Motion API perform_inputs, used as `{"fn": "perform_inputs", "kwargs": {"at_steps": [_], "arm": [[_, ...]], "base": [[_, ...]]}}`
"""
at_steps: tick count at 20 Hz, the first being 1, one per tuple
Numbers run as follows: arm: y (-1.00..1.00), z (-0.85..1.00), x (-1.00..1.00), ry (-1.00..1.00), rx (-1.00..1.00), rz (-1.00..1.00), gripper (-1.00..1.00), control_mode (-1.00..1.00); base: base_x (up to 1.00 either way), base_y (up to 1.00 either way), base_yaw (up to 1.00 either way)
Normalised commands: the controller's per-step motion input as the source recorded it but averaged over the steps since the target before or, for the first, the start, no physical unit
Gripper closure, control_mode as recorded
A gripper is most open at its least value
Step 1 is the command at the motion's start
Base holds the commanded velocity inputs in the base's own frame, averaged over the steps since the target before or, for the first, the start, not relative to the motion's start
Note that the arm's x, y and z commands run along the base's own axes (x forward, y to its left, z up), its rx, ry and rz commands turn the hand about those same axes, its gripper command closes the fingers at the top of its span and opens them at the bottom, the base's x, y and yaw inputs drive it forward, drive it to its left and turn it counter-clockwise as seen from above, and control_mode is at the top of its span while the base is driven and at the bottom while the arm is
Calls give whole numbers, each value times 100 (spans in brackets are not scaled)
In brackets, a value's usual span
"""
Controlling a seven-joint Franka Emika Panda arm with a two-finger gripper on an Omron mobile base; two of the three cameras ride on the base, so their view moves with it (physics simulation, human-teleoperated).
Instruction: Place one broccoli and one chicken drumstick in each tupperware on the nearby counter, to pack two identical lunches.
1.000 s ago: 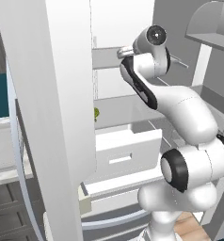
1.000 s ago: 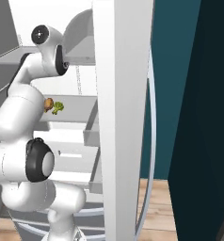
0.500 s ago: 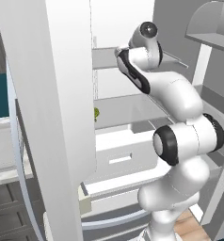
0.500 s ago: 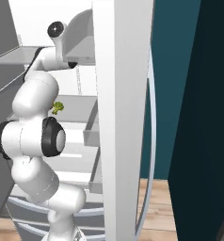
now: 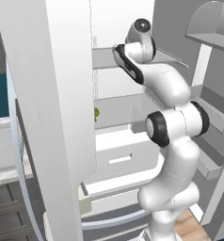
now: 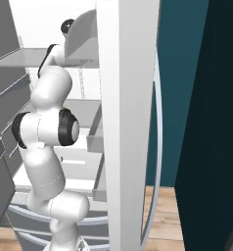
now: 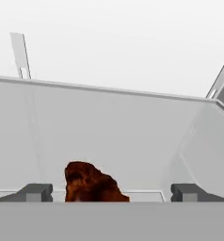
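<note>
A brown chicken drumstick [image 7: 91, 184] lies on a pale fridge shelf [image 7: 132, 141], low in the hand view. It sits ahead of my gripper [image 7: 113, 193] and closer to the left fingertip [image 7: 36, 192] than to the right one. The gripper is open and holds nothing. In the left base view a bit of green broccoli [image 5: 96, 113] peeks out past the edge of the fridge door, on a shelf below my raised arm [image 5: 161, 84]. The white counter [image 5: 2, 155] over dark drawers shows at the far left. The tupperware is out of view.
The open white fridge door [image 5: 52, 103] stands close on the arm's left, and another tall white door panel [image 6: 126, 122] on its right. A white drawer [image 5: 118, 155] juts out under the shelves. Door bins [image 5: 212, 28] line the right side.
The arm has folded upward and turned, its elbow rising in front of the shelf. In the right base view it now covers the drumstick and broccoli seen earlier. The jaws stayed open.
</note>
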Motion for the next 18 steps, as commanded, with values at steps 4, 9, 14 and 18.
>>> {"fn": "perform_inputs", "kwargs": {"at_steps": [4, 9, 14, 18], "arm": [[0, -28, 29, 8, 0, 0, -100, -100], [0, -58, -17, 6, 0, -3, 100, -100], [0, -59, -51, 0, 0, -14, 100, -100], [0, -49, -24, 0, 0, -14, 100, -100]], "base": [[0, 0, 0], [0, 0, 0], [0, 0, 0], [0, 0, 0]]}}
